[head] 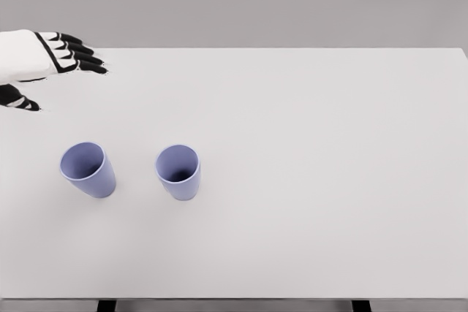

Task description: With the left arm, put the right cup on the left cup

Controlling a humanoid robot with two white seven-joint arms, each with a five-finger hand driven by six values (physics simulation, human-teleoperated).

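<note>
Two light purple cups stand upright on the white table (307, 180). The left cup (88, 170) is near the table's left side; the right cup (178, 172) stands a short way to its right, apart from it. My left hand (58, 71) hovers at the far left edge of the head view, well above and behind the left cup. Its black fingers (84, 58) are spread and straight and hold nothing. No right arm shows.
The table's front edge runs along the bottom of the view, with dark legs (106, 305) just showing below it. A grey wall lies behind the far edge.
</note>
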